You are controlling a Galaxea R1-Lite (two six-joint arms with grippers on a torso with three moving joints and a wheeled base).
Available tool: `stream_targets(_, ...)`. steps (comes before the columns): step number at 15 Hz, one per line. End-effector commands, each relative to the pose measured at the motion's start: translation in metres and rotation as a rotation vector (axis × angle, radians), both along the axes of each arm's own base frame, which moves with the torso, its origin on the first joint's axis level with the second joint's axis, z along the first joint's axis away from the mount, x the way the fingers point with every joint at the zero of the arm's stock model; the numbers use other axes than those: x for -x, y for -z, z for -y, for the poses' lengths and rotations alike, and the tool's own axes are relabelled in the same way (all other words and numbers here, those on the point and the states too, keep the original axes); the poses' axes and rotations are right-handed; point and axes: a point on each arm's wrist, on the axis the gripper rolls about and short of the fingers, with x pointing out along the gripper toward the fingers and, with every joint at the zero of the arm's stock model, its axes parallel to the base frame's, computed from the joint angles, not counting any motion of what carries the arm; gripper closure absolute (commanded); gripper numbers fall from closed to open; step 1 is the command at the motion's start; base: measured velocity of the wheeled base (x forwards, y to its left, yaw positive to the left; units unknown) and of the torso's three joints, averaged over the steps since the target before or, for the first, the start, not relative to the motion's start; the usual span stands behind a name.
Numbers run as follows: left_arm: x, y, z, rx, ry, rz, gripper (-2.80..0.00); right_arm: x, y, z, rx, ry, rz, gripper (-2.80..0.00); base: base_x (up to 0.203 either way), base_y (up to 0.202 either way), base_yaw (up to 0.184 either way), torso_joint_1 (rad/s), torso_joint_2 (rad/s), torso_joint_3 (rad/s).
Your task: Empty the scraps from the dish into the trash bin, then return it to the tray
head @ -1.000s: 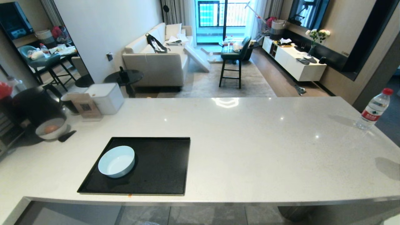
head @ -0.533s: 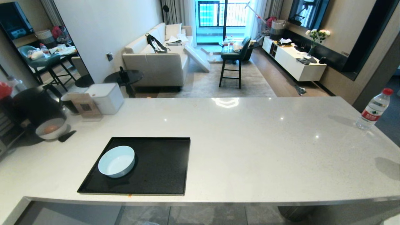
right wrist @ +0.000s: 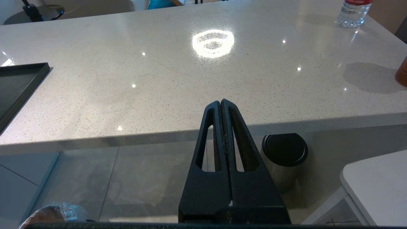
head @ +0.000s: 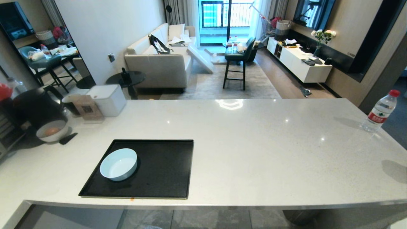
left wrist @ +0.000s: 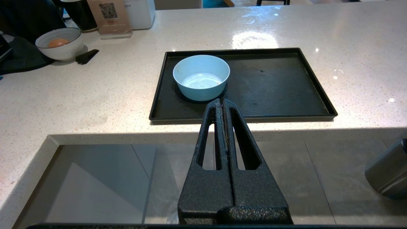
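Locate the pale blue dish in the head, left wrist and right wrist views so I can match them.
Head view: the dish sits on the left part of the black tray, lower left of centre.
Left wrist view: the dish is upper centre, on the tray, just beyond the shut left gripper.
Right wrist view: not in it; only a tray corner shows at one edge.
Shared landmark: the tray.

A pale speckled stone counter [head: 254, 143] is spanning the foreground, reflecting ceiling light. Beyond it, a cream upholstered sofa [head: 159, 63] is standing against a white wall [head: 105, 28]. A dark green bar chair [head: 237, 60] is standing on a grey rug [head: 222, 86]. Daylight is entering through a glazed balcony door [head: 219, 16]. A long white low cabinet [head: 297, 62] is lining the opposite wall.
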Motion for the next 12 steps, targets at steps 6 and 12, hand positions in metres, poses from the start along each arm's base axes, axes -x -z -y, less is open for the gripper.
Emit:
stream_targets(6, 0.0000, 0.0000, 0.0000, 0.000, 0.001, 0.001, 0.00, 0.0001, -0.0002, 0.0000, -0.001, -0.001, 0.001, 0.00, 0.000, 0.000, 0.000, 0.000, 0.00, 0.000)
stream_targets(12, 0.0000, 0.0000, 0.0000, 0.000, 0.000, 0.001, 0.00, 0.0001, -0.0001, 0.0000, -0.001, -0.001, 0.001, 0.00, 0.000, 0.000, 0.000, 0.000, 0.00, 0.000)
